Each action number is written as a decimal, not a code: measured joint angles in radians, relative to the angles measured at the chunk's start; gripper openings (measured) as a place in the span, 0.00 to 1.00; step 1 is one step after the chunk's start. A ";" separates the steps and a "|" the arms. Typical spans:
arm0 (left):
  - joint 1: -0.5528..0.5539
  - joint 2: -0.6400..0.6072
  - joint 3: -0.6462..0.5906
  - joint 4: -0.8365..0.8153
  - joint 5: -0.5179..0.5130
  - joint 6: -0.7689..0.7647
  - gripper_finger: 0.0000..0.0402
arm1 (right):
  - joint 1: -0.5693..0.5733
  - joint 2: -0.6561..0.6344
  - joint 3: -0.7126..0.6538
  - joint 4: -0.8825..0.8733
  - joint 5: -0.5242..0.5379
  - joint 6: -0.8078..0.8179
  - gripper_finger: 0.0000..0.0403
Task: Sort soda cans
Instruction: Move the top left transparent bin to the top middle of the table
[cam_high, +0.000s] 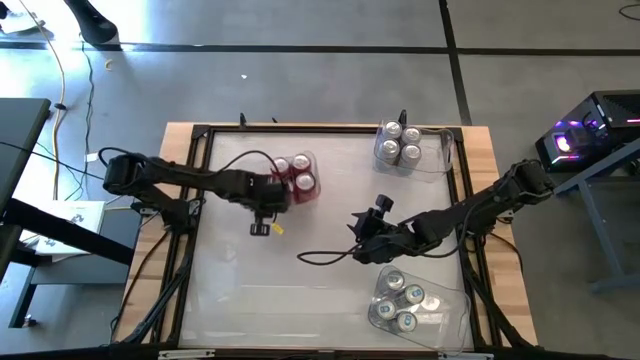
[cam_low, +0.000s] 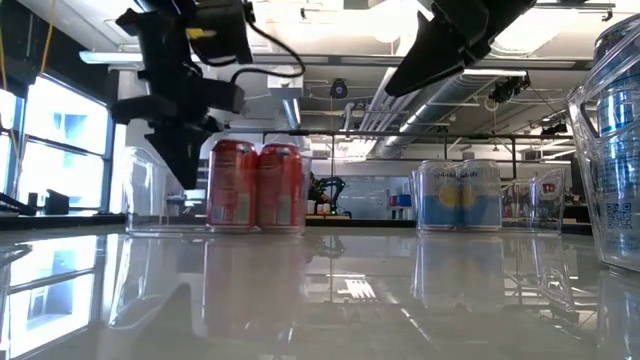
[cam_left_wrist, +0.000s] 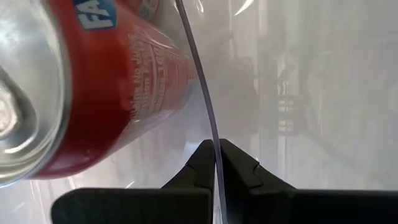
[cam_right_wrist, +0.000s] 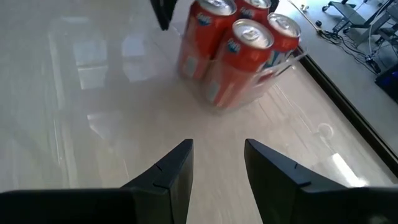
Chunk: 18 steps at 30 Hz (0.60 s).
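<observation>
Left gripper (cam_left_wrist: 216, 163) closed, pinching thin clear wall of bin (cam_high: 314, 160) at upper centre of high view; red soda cans (cam_high: 298, 176) inside, upright, silver tops, glossy cylinders; right gripper (cam_right_wrist: 216, 163) partly open, empty, above bare table (cam_high: 250, 290), mid-right; silver-grey cans (cam_high: 398, 143) top right; blue cans (cam_high: 405, 301) bottom right.

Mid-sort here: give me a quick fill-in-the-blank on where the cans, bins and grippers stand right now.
1. The left gripper has its jaws shut on the ____ of the red cans' bin.
2. The right gripper hangs over bare table with jaws open, holding ____.
3. The bin at the table's far right corner holds ____ cans.
4. The red cans are ____ in number.

Missing words: wall; nothing; four; four
</observation>
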 joint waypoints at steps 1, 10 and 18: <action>-0.017 0.000 0.000 0.008 0.001 -0.001 0.00 | 0.000 0.000 0.000 0.000 0.000 0.001 0.35; -0.152 0.002 0.000 0.040 0.006 0.031 0.00 | 0.000 0.000 0.000 0.000 -0.001 0.001 0.35; -0.184 -0.001 0.000 0.013 -0.034 -0.028 0.10 | 0.000 0.000 0.000 0.000 -0.019 0.000 0.35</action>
